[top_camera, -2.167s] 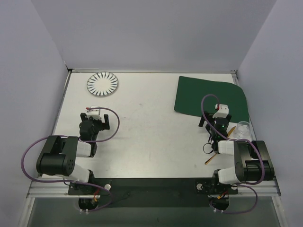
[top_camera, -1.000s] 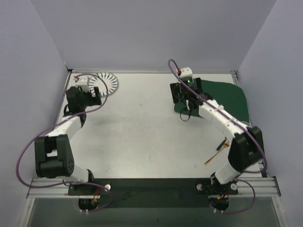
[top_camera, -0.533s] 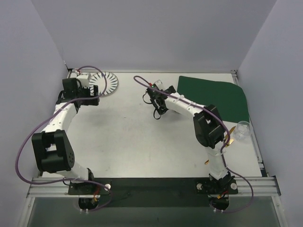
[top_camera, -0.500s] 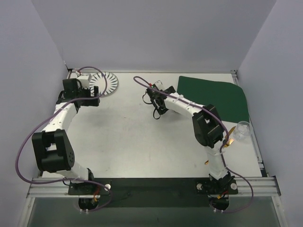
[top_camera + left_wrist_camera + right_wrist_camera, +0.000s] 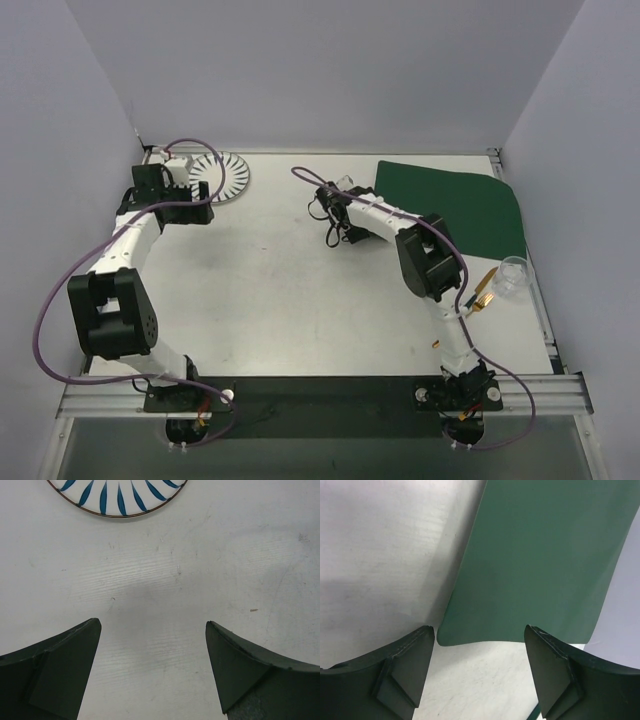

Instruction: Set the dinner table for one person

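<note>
Glass (image 5: pixel 513 277) sits beside gold cutlery (image 5: pixel 484 291) on table (image 5: pixel 290 290) — plate (image 5: pixel 226 175) well apart.

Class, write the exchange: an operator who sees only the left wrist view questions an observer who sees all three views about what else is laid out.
Operator: I see part of a striped plate and bare table. Any placemat?
Observer: Yes, a dark green placemat lies at the table's far right.
Operator: Where's the right gripper?
Observer: The right gripper is just left of that placemat, jaws open, facing one corner.
</note>
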